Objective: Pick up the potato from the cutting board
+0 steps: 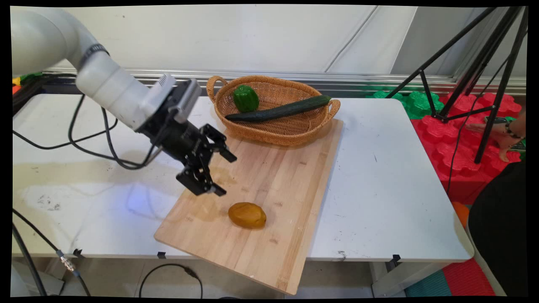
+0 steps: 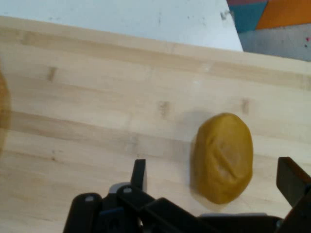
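Above the cutting board [image 1: 269,189], your gripper [image 1: 222,176] hangs with jaws spread, empty, just beyond the yellow-brown potato [image 1: 247,215]. Far off, the basket [image 1: 294,130] already holds a green pepper [image 1: 246,98] and cucumber [image 1: 278,110]; the potato lies outside.

The scene is evenly and brightly lit from above. Soft, faint shadows are cast on the cutting board [image 1: 269,189] beside the potato [image 1: 247,215] and under the basket [image 1: 273,126]. Mild glare is seen on the bench [image 1: 379,189]. In the hand view the potato [image 2: 223,158] is slightly softened, and the fingers [image 2: 138,174] are rendered dark and blurred.
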Tool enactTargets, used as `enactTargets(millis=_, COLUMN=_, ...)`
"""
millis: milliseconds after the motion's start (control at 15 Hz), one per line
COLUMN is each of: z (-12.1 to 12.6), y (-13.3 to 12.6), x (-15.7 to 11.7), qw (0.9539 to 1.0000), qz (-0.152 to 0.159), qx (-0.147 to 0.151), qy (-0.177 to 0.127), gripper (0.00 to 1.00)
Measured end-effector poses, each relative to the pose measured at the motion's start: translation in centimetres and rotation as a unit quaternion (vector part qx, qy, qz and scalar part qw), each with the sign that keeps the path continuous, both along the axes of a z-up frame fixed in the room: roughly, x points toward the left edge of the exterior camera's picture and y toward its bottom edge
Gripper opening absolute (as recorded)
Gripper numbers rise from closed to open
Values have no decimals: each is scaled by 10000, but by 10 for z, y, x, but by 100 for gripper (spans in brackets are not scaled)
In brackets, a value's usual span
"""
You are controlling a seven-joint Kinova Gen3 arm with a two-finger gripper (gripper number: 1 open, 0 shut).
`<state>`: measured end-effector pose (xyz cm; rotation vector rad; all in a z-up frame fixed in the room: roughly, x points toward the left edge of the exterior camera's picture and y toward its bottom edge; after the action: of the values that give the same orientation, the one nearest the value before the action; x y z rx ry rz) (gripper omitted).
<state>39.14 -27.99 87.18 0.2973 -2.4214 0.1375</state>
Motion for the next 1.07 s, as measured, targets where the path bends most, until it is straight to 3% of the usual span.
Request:
enactTargets(millis=400, z=-38, y=2, x=-27, qw=9990, qz=-234, qx=153, qy=-351, gripper=100)
enactTargets(millis=1067, z=-74, y=-5, x=-60, qw=9971, qz=-416, qx=191, qy=-608, gripper=100)
